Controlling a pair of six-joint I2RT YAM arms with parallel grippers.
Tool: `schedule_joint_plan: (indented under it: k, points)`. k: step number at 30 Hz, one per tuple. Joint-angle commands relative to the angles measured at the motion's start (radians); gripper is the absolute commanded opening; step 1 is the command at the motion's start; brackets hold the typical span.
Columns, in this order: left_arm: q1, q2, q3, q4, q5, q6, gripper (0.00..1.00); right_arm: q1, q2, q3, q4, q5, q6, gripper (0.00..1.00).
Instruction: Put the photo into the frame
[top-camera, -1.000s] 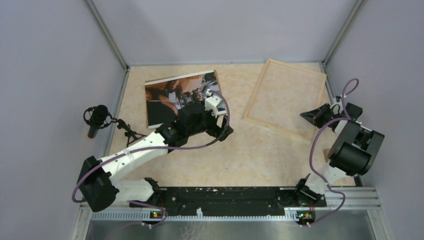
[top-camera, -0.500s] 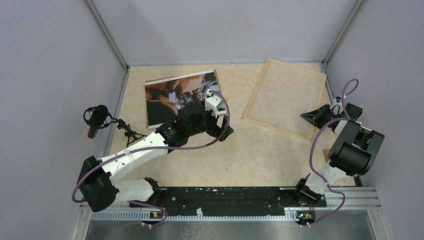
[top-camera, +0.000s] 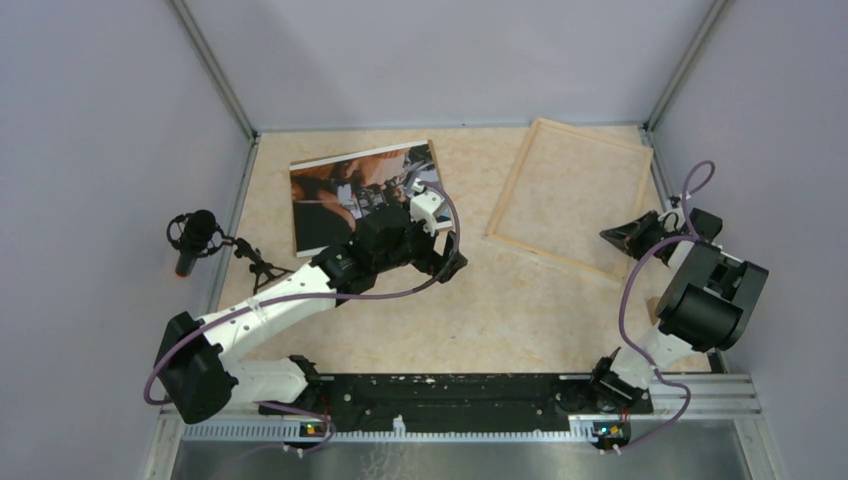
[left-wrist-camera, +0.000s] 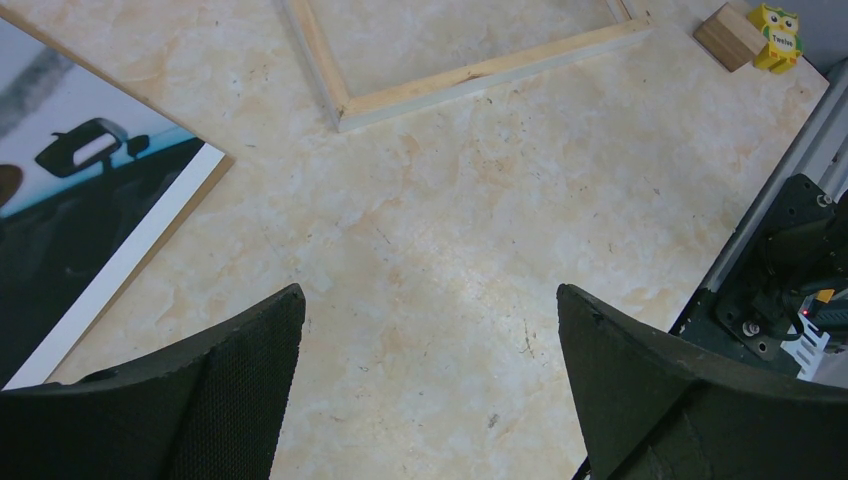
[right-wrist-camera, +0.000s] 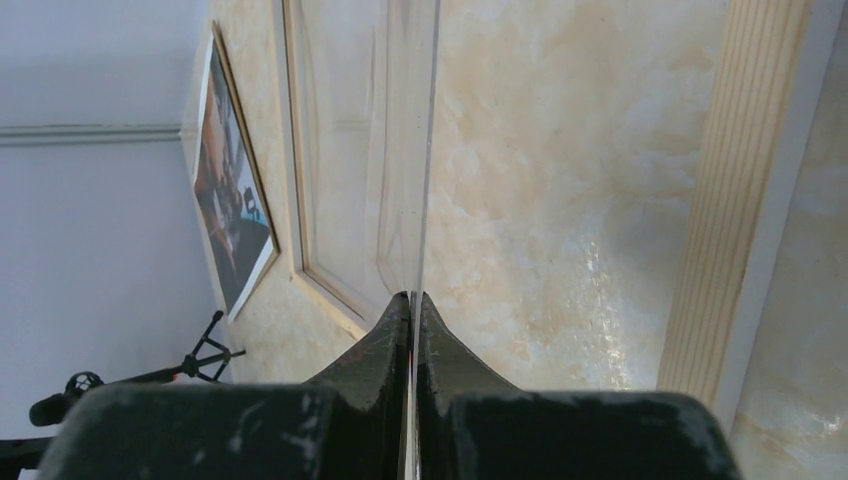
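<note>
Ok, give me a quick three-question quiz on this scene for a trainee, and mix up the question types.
1. True or false: the photo lies picture side up, outside the frame.
2. Which arm's jaws stand open? A left, B right, C both.
3. Fill in: the right arm's jaws are shut on a thin ____.
Key: 1 true. 2 A, the left arm's jaws. 3 clear sheet, seen nearly edge-on in the right wrist view.

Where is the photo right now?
In the top view, the photo lies flat, picture up, at the far left of the table, left of the wooden frame and apart from it.
</note>
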Motion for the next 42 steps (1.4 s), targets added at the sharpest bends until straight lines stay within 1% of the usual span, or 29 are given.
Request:
schedule_joint_plan:
  k: [1, 15, 24, 28, 29, 30, 34, 37, 40, 42]
  points:
    - [-0.006, 0.004, 0.000, 0.041, 0.000, 0.014, 0.98, 0.005, -0.032, -0.026, 0.027, 0.006, -0.032, 0.00]
    - [-0.007, 0.006, 0.001, 0.042, 0.003, 0.013, 0.98, 0.009, 0.050, 0.007, 0.075, -0.049, -0.011, 0.00]
    - [-0.008, 0.006, 0.000, 0.043, 0.004, 0.013, 0.98, 0.009, 0.075, 0.013, 0.129, -0.069, 0.002, 0.00]
    - [-0.008, 0.005, 0.000, 0.042, 0.001, 0.013, 0.98, 0.010, 0.081, 0.028, 0.126, -0.057, 0.003, 0.05]
    - [-0.007, 0.006, 0.000, 0.043, 0.003, 0.013, 0.98, 0.011, 0.079, 0.036, 0.106, -0.047, -0.007, 0.08]
    - [-0.007, 0.005, 0.000, 0.043, 0.004, 0.013, 0.98, 0.010, 0.074, 0.045, 0.077, -0.032, -0.021, 0.13]
    - [-0.007, 0.004, 0.000, 0.043, 0.008, 0.010, 0.98, 0.018, 0.019, 0.070, -0.025, 0.058, -0.072, 0.42]
    - [-0.007, 0.002, 0.002, 0.043, 0.015, 0.008, 0.98, 0.038, -0.019, 0.107, -0.152, 0.142, -0.112, 0.57]
    - [-0.007, -0.002, 0.002, 0.042, 0.016, 0.008, 0.98, 0.058, -0.059, 0.138, -0.268, 0.274, -0.147, 0.67]
    - [-0.007, -0.005, 0.002, 0.040, 0.017, 0.007, 0.98, 0.067, -0.083, 0.149, -0.331, 0.363, -0.150, 0.70]
